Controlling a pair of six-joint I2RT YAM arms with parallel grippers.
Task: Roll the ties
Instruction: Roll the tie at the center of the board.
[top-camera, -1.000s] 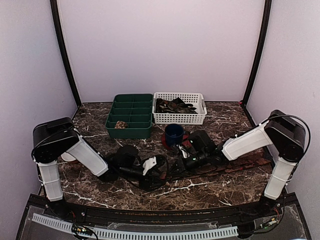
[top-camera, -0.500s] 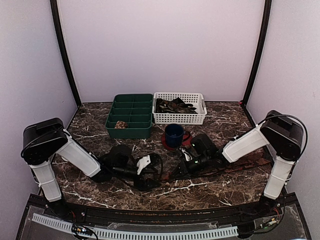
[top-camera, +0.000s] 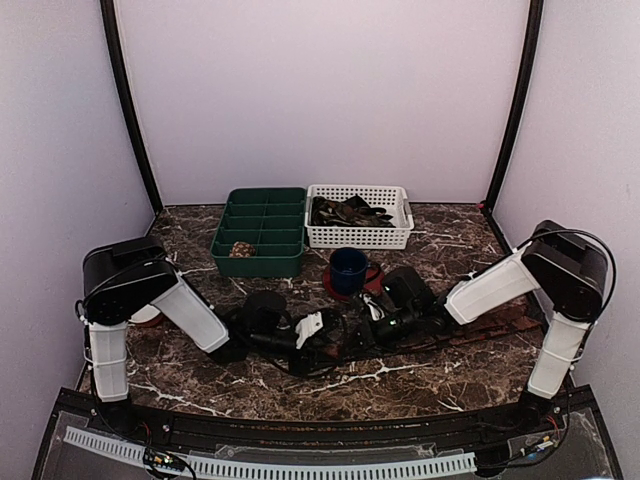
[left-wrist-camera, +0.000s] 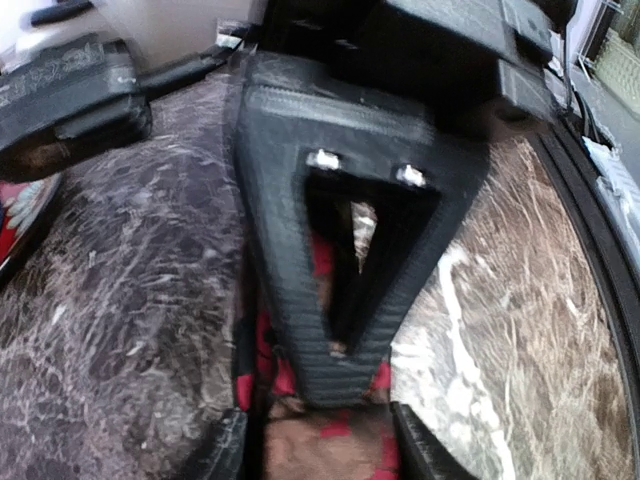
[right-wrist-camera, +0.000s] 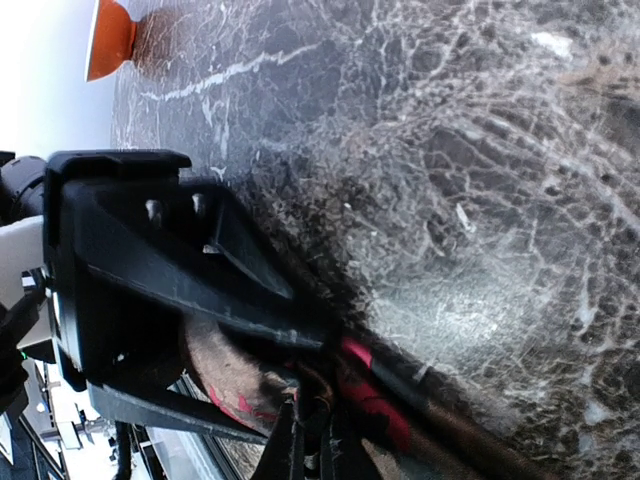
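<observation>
Shifted inward since the earlier frame, the left gripper (top-camera: 318, 330) is placed at the tie (top-camera: 495, 325), laid flat along the near table. Its fingers are spread astride the cloth, but a grip cannot be told. The right gripper (top-camera: 375, 318) is clamped on the tie. Turns should be kept tight and even. The mug (top-camera: 348, 268) is close behind, and bare marble is left nearer the front edge.

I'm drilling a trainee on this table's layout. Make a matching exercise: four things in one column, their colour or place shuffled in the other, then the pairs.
Things:
1. divided tray
2. basket
3. mug
4. rolled tie

Colour or place:
A. blue
B. in the tray's near left compartment
C. white
D. green

Pairs: 1-D; 2-C; 3-A; 4-B
</observation>
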